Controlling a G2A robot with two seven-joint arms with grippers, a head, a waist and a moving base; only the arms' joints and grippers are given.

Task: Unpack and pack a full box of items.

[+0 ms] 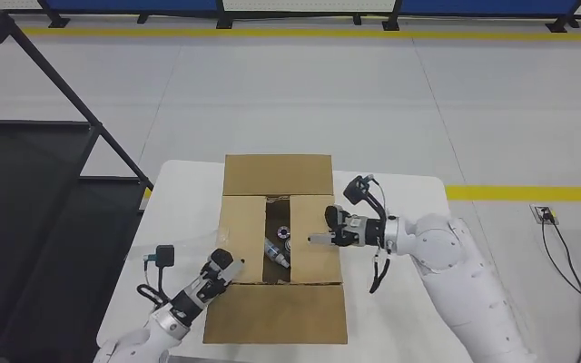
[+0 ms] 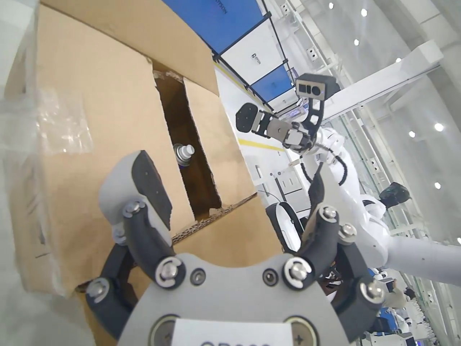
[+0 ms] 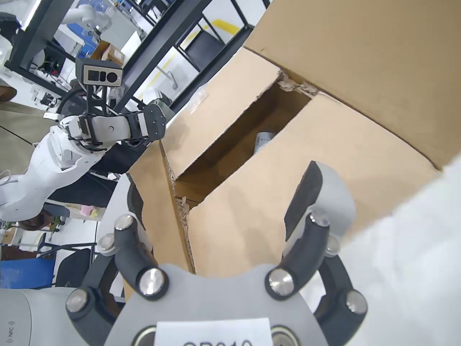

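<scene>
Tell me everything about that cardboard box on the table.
The cardboard box is brown corrugated board, standing on the white table. Its far and near flaps lie folded outward; the two side flaps nearly close the top, leaving a narrow gap with torn ends. Through it shows a spray can inside. The open left tool is at its near left corner, the open right tool over the right flap.

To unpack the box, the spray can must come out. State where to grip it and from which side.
Grip the spray can across its round body, likely coming straight down through the slot between the flaps of the cardboard box: it lies tilted below them, and they cover both sides.
</scene>
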